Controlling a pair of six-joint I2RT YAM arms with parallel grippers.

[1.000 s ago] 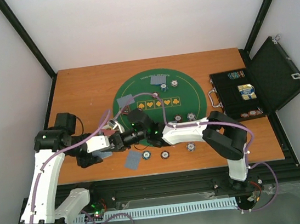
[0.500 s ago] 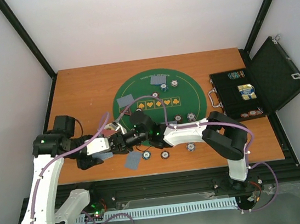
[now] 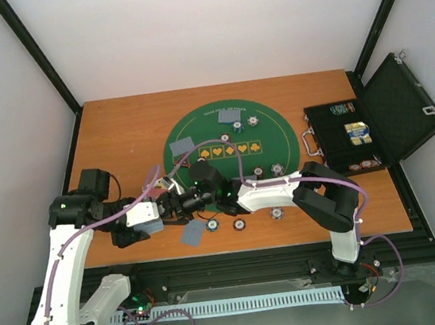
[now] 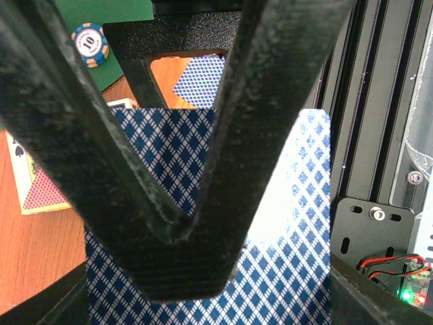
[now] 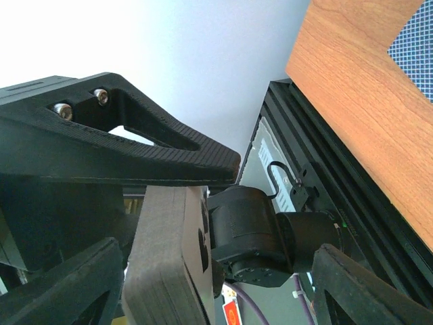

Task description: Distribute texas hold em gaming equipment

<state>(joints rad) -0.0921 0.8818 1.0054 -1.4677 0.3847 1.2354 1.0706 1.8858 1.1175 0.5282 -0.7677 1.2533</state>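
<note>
My left gripper is shut on a deck of blue-diamond-backed playing cards, with its jaws pressing the deck's two side edges. My right gripper meets it nose to nose near the table's front left, just off the green mat. One right finger lies across the deck's top card. In the right wrist view the deck's thick edge stands between the wide-apart jaws of the open right gripper. Single cards and poker chips lie spread around the mat.
An open black case with chips and a card box stands at the right edge. A striped "10" chip and a yellow-bordered card with a red pattern lie beside the left gripper. The black frame rail runs close by.
The right gripper's jaws have gone from shut to wide apart at the deck. The left arm has eased slightly toward the near edge, still holding the deck.
</note>
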